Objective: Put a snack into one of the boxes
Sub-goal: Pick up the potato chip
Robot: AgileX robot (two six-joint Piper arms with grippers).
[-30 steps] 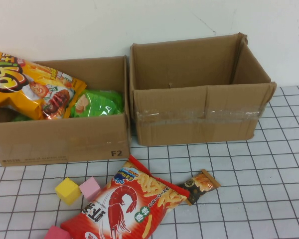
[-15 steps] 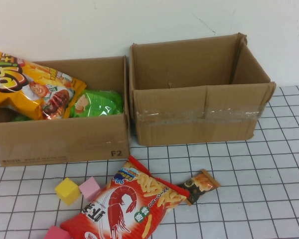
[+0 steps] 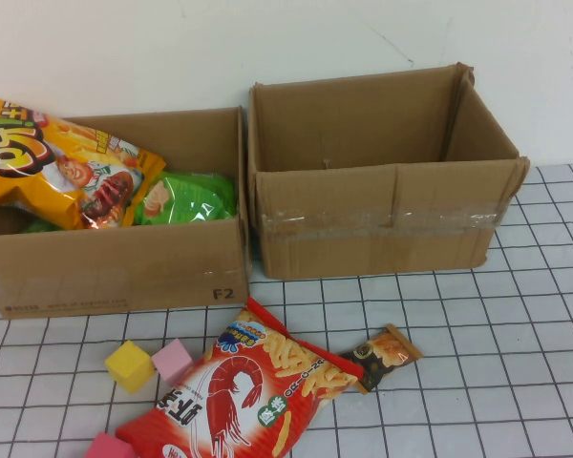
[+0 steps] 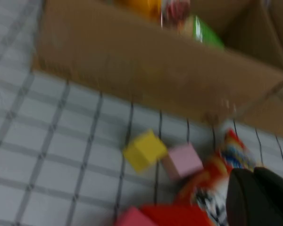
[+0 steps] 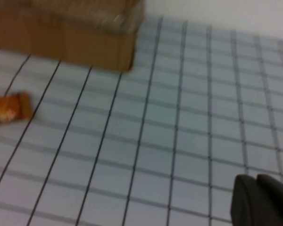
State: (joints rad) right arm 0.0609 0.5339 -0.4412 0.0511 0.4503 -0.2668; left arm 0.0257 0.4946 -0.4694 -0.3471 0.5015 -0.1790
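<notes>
A large red shrimp-chip bag (image 3: 244,391) lies on the gridded table in front of the two cardboard boxes, with a small brown snack pack (image 3: 382,355) at its right. The left box (image 3: 115,262) holds an orange bag (image 3: 57,167) and a green bag (image 3: 186,196). The right box (image 3: 382,224) shows nothing inside. My left gripper (image 4: 252,174) is shut and empty, high above the table; only a dark sliver of it shows at the high view's left edge. My right gripper (image 5: 255,178) is shut and empty over bare table, out of the high view.
A yellow cube (image 3: 130,365), a pink cube (image 3: 172,361) and a darker pink cube (image 3: 105,447) lie left of the red bag. In the right wrist view the small snack pack (image 5: 7,108) and the right box's corner (image 5: 85,42) show. A white wall stands behind the boxes.
A dark sliver of my left arm has come into the high view at the lower left edge. The snacks, cubes and boxes have not moved.
</notes>
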